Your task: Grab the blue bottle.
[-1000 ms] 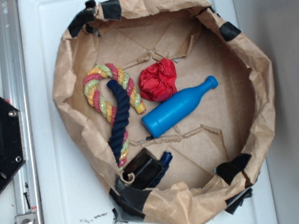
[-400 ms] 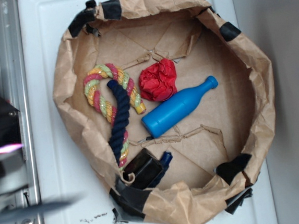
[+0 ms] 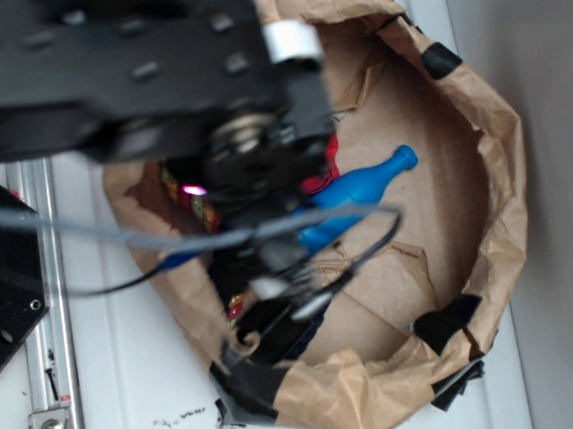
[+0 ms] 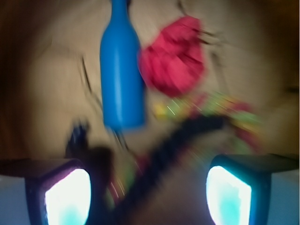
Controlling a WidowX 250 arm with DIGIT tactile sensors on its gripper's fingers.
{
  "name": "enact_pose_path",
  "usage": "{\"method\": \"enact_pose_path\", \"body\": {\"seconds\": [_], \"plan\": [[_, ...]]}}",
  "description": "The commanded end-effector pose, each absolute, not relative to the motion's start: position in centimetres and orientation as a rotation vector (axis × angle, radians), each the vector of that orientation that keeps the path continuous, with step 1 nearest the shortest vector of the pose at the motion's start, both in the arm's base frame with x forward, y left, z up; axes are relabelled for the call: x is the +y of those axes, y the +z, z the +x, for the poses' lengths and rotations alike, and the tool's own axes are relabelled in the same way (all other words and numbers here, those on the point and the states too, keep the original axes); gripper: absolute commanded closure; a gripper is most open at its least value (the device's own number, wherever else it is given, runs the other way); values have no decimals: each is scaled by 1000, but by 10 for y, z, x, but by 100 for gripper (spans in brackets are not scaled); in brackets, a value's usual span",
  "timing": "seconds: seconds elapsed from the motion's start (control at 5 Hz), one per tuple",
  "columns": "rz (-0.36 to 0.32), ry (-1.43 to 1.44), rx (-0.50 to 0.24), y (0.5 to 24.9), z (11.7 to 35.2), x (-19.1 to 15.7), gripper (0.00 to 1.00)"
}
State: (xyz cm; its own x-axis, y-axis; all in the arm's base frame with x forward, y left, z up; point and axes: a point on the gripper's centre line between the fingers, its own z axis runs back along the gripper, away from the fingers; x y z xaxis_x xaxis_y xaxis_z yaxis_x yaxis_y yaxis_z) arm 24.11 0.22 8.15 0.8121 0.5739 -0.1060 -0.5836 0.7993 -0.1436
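Because the blurred black arm (image 3: 156,95) covers the left half of the paper-lined basket (image 3: 485,187) in the exterior view, the blue bottle's (image 3: 365,190) base end is hidden there. The wrist view is smeared: a red crumpled wad (image 4: 174,55) just right of the bottle, a dark rope (image 4: 173,145) nearer. The gripper (image 4: 147,197) is spread wide, holding nothing. The bottle, sky-blue and smooth, lies on the basket floor.

the blurred arm (image 3: 155,85) hides the base end of the blue bottle (image 3: 369,182), perhaps the rope too
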Motion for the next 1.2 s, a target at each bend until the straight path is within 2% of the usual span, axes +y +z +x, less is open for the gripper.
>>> {"method": "enact_pose_path", "body": {"seconds": [0.0,0.2,0.4,0.6,0.8,1.0], "plan": [[-276,806,-131,42,279,-11,0],[-170,663,-77,21,294,-37,0],[34,481,22,11,303,-43,100],[18,289,-10,58,299,-32,100],[-86,70,-10,107,279,-9,100],[-128,31,-34,156,256,11,100]]}}
